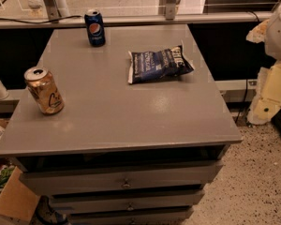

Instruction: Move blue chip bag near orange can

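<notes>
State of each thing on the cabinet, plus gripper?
blue chip bag: lying flat, right rear, ungrasped.
orange can: upright, front left edge.
Pepsi can: upright, rear edge.
cabinet drawers: look shut.
gripper: open, partly in view at the right edge.

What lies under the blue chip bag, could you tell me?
The blue chip bag lies flat on the grey table top. The patch directly beneath it is covered, so nothing more can be told. The gripper is partly in view at the right edge.

1. You face a grey counter with drawers below.
2. Speckled floor lies to its right, a rail behind.
3. Your claw hangs at the right edge, beyond the counter.
</notes>
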### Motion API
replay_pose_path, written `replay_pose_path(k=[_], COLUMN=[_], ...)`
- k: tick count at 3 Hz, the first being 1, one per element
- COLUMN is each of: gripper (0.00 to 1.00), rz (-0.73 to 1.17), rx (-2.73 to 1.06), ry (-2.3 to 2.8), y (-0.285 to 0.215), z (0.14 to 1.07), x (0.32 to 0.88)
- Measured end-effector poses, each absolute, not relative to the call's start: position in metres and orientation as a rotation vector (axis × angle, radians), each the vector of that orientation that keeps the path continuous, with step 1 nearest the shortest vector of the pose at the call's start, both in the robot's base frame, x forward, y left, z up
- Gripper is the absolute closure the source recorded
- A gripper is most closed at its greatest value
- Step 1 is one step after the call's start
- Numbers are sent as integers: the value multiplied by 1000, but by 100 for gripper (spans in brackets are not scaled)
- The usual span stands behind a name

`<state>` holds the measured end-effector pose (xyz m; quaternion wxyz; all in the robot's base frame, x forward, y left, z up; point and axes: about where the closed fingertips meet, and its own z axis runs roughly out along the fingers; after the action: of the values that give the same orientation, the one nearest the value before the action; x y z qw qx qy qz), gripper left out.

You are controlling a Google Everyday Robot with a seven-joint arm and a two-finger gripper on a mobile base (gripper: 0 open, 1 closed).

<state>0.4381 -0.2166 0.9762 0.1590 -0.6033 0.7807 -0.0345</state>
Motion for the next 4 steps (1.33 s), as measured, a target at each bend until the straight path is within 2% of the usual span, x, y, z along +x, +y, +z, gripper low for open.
replay_pose_path(k=[2,4], gripper=[0,0], rz=[-106,-86], rx=[-1699,-1602], ry=[2186,2049], y=[-213,-191], z=[972,943], x=[451,526])
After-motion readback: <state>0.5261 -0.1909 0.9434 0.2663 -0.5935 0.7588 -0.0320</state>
